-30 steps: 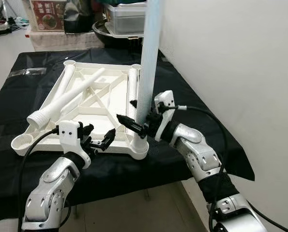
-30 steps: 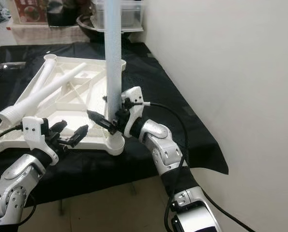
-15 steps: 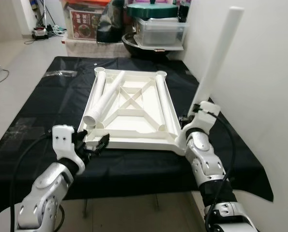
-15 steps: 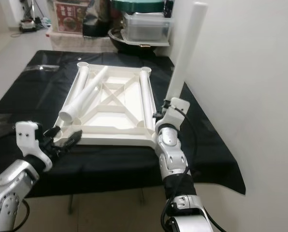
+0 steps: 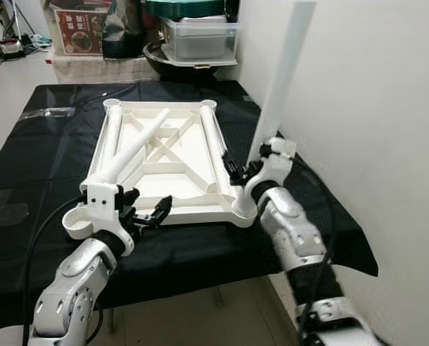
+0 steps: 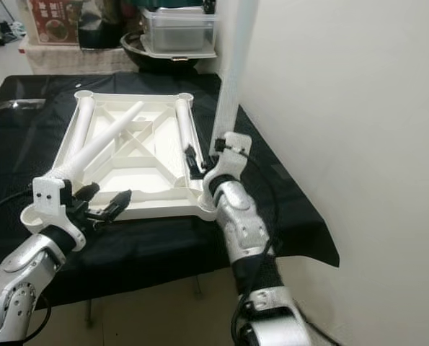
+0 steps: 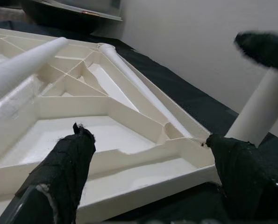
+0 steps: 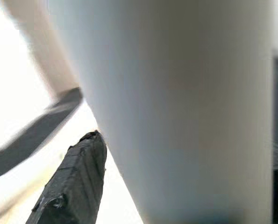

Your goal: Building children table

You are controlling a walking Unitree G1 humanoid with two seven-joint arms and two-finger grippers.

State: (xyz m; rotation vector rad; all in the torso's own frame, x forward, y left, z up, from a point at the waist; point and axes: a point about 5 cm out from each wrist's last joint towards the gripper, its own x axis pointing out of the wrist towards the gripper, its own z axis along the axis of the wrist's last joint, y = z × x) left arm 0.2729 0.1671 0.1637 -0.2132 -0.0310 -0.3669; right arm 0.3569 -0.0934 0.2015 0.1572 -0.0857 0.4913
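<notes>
The white tabletop (image 5: 192,209) lies upside down on a table covered in black cloth. At its near right corner a white leg (image 5: 282,79) rises and leans toward the wall. My right gripper (image 5: 244,170) is open around this leg low down, and my wrist hides its foot. In the right wrist view the leg (image 8: 176,107) sits between my fingers (image 8: 71,186). My left gripper (image 5: 148,207) hovers open just before the tabletop's front edge (image 7: 143,186), near the left corner socket (image 5: 77,223). A loose leg (image 5: 135,148) lies slantwise across the underside.
Two more white tubes lie along the tabletop's left side (image 5: 112,133) and right side (image 5: 210,140). Plastic boxes and a dark pan (image 5: 192,40) stand behind the table. A white wall (image 5: 365,108) runs close along the right. The black cloth (image 5: 200,256) hangs over the front edge.
The camera has moved between frames. The leg stood straight a second ago and now leans toward the wall, with my right gripper still around it. My left gripper stays open by the front edge.
</notes>
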